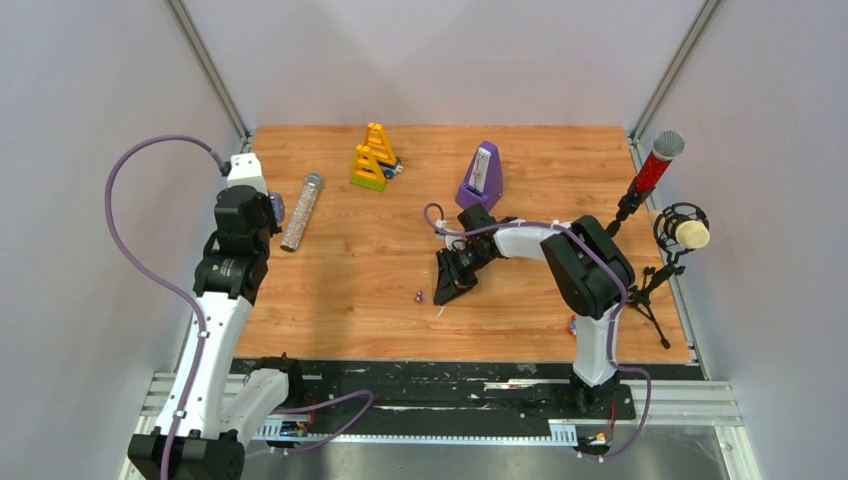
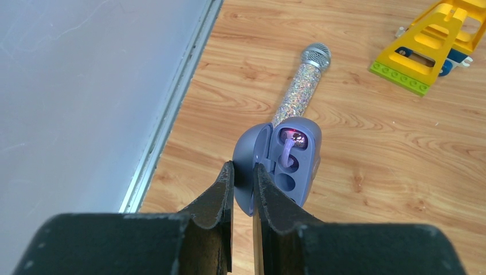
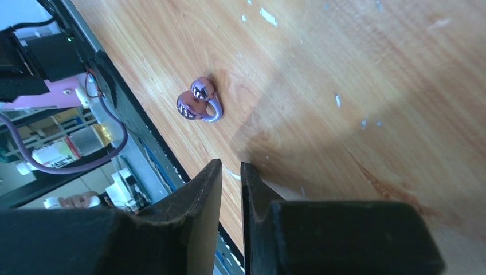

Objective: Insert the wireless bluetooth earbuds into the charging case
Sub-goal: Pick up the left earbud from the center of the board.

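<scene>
My left gripper [image 2: 243,167] is shut on the open lid of the charging case [image 2: 301,166], a grey-blue oval shell held above the table's left side [image 1: 277,208]. One purple earbud [image 2: 286,152] sits in an upper socket of the case; a round socket below it shows empty. A second earbud [image 3: 199,102], shiny purple with a pale ear hook, lies on the wood [image 1: 419,296]. My right gripper [image 3: 231,166] hangs low just to the right of it [image 1: 447,292]. Its jaws stand a narrow gap apart with nothing between them.
A glitter microphone [image 1: 301,211] lies beside the held case. A yellow toy [image 1: 372,157] and a purple metronome [image 1: 482,177] stand at the back. Microphones on stands [image 1: 655,165] occupy the right edge. The table's front edge [image 3: 143,132] runs close to the loose earbud.
</scene>
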Available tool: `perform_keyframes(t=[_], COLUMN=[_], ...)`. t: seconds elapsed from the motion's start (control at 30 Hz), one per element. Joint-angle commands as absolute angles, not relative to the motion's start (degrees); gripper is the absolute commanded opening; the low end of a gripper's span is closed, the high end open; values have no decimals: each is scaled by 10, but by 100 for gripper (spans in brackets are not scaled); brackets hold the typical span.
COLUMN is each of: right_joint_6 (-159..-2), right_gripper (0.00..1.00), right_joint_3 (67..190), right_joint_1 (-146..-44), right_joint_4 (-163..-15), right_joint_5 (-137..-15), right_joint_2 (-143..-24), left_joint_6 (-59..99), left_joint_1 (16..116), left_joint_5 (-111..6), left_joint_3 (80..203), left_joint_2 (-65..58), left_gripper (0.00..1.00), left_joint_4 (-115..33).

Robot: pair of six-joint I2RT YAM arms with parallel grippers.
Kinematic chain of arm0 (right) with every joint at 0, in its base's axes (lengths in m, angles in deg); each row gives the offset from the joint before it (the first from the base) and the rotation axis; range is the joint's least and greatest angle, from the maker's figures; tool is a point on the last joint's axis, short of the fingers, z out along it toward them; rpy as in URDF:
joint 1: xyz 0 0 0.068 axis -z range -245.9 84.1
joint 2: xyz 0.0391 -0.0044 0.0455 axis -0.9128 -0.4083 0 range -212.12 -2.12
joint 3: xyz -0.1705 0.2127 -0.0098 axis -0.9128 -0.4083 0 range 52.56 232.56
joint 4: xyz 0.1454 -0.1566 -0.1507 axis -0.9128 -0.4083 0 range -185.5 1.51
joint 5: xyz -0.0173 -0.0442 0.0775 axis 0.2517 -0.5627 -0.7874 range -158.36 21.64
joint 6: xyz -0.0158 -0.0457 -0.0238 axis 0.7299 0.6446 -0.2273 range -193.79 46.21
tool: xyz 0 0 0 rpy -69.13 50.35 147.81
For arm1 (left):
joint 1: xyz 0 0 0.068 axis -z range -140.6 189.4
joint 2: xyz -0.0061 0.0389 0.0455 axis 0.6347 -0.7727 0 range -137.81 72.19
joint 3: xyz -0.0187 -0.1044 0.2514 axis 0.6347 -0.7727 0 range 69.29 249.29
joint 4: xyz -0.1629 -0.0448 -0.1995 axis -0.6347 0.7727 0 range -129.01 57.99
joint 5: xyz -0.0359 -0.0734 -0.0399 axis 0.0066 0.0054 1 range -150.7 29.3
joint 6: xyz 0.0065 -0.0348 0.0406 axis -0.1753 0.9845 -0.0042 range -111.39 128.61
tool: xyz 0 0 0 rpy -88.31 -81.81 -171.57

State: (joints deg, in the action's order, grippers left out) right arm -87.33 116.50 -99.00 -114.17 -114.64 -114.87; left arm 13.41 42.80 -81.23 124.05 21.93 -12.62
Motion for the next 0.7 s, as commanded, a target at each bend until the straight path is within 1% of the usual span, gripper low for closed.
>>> perform_keyframes(t=[0.0,0.1,0.4,0.67], right_joint_6=[-928,-954,-980,-995], right_gripper=[21,22,20,20], right_joint_3=[1172,1175,1178,1184], right_joint_1=[-990,-993,-1014,-1015], right_joint_4=[-1093,-1082,-1072,-1063], right_joint_5=[-1141,-1139,-1107,-1095], right_joint_2=[-1173,-1189,-1194,-1206], left_joint_6=[134,133,132,133], left_joint_1=[428,428,427,426], left_joint_5=[-824,-825,-829,-829], left_joint_3=[1262,1261,1258,1259], left_joint_2=[220,219,219,221], left_gripper=[9,9,9,9], left_joint_4=[-137,-137,-140,-138])
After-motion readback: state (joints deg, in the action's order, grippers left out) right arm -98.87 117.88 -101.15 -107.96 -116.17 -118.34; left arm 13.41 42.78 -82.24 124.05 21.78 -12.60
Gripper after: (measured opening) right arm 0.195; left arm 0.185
